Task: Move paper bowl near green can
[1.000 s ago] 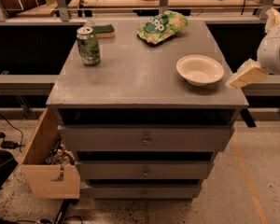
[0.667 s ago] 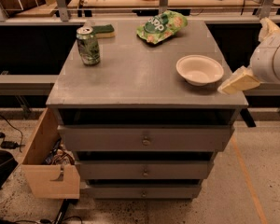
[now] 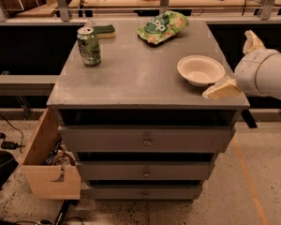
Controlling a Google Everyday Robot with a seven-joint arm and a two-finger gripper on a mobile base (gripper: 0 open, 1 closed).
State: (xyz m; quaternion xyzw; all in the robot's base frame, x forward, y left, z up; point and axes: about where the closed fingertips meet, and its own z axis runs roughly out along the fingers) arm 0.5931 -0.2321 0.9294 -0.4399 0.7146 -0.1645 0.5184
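Clerk: Stock on counter (image 3: 131, 76), camera view, item one?
Checker: One paper bowl (image 3: 201, 70), upright, right-hand part, near the front edge
Clerk: Item two?
Checker: One green can (image 3: 89, 46), upright, far left part, well apart from the paper bowl. Flat dark green pad (image 3: 104, 30) just behind it; green snack bag (image 3: 162, 27) at the far edge, middle
Clerk: Position of gripper (image 3: 237, 65)?
Checker: At the counter's right edge, just beside the paper bowl; jaws spread, holding nothing. Lower tan finger (image 3: 222, 89) over the front right corner, close to the bowl's rim; contact cannot be told
Clerk: Below?
Checker: Three drawers (image 3: 145, 139); cardboard box (image 3: 51, 168) on the floor at the left
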